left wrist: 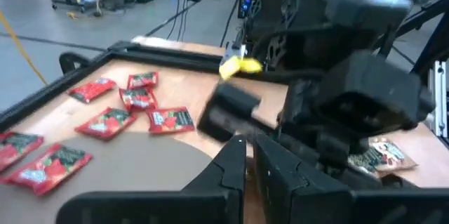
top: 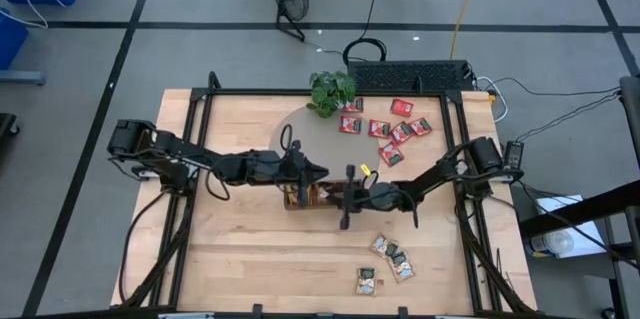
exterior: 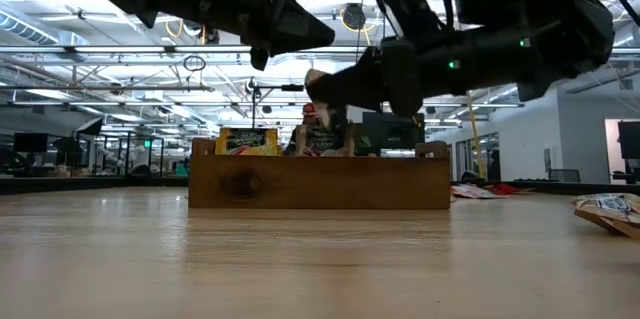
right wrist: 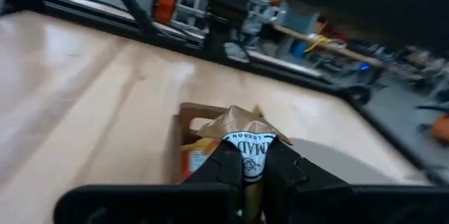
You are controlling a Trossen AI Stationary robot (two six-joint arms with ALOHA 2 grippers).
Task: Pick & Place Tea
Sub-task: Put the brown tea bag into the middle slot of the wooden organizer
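Pinched only by its edge in the right gripper [right wrist: 247,171], the pale beige tea packet [right wrist: 242,136] risked slipping or snagging the small wooden tray's [exterior: 320,184] wall, while the left gripper [left wrist: 247,164] hung shut and empty nearby.

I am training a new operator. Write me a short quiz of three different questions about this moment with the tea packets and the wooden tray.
1. True or false: the right end effector is shut on a beige tea packet above the wooden tray.
2. Multiple choice: the red tea packets lie A) inside the tray, B) on the table beside the potted plant, C) on the floor.
3. Fill in: the left end effector holds ____.

Key: 1 true. 2 B. 3 nothing; its fingers are shut and empty, beside the tray.
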